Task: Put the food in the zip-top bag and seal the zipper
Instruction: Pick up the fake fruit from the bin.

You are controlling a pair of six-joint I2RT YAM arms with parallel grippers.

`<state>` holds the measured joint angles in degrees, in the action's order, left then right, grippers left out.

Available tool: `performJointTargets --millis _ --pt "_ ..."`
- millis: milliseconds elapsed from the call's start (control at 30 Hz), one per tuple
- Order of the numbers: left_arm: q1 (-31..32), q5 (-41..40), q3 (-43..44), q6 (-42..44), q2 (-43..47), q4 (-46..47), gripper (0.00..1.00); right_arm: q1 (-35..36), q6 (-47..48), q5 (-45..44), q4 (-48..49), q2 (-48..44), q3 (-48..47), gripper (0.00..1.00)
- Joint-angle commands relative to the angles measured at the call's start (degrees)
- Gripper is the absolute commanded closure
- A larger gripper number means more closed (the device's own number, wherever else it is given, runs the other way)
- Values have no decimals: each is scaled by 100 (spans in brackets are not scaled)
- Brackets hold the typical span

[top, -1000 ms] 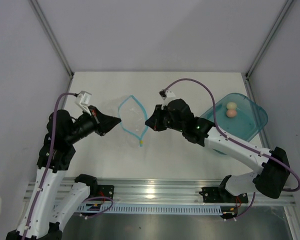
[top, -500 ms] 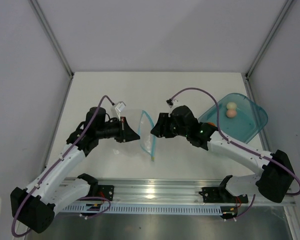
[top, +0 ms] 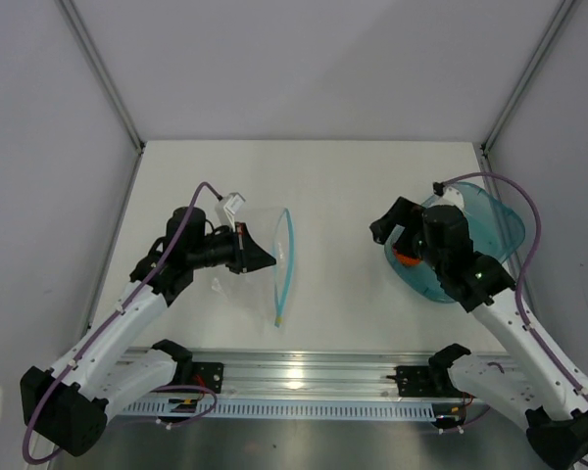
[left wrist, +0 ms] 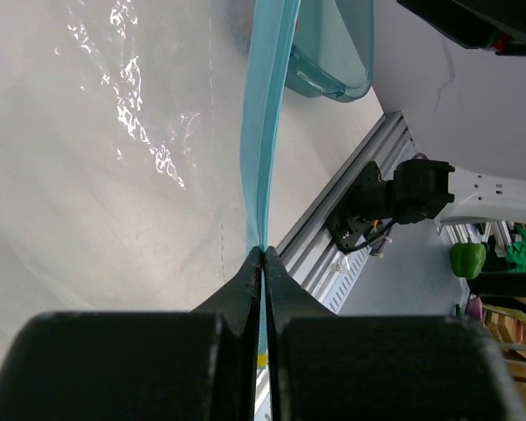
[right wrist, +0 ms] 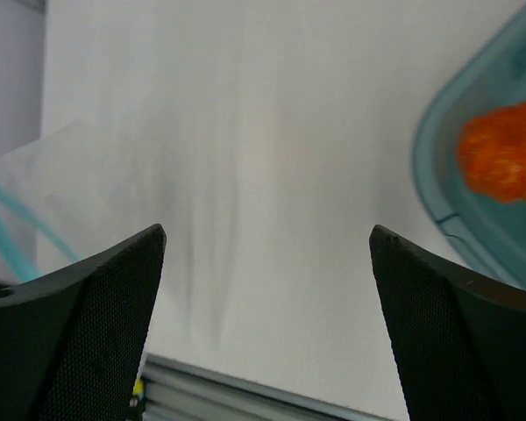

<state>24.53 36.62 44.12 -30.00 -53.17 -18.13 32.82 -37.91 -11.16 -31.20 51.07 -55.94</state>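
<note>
The left arm (top: 127,315) and right arm (top: 517,328) have white shells on the long links and black housings at the joints. Behind the left claw (top: 270,258) sits a white plug (top: 234,204), and a purple cable (top: 204,185) loops back from it. A like cable (top: 525,211) trails behind the right claw (top: 390,241). The fingers are matte black: the left pair (left wrist: 238,289) smooth wedges, the right pair (right wrist: 79,342) finely meshed.

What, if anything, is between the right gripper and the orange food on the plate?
Nothing visible blocks it. The open right gripper faces bare table, with the orange lump off to one side inside the teal plate. Only the plate's rim lies between them.
</note>
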Motion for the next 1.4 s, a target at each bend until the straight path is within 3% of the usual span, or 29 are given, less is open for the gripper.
performJointTargets --millis 0,167,367,1033,1300,1367 --pt "25 82 62 -41 78 327 99 -792 2 -187 -597 96 241 0" --pt "25 196 -52 -129 140 459 99 -2539 -49 1044 -230 456 758 1" --pt "25 275 -122 -199 131 530 99 -3508 -453 1949 693 965 1409 1" --pt "25 416 -219 -314 52 732 100 -4011 -990 2856 2917 2416 2202 5" --pt "25 416 -228 -340 61 714 100 -4011 -1043 2997 3340 2418 2412 27" --pt "25 416 -246 -349 70 714 100 -4011 -1008 2935 3288 2285 2430 39"
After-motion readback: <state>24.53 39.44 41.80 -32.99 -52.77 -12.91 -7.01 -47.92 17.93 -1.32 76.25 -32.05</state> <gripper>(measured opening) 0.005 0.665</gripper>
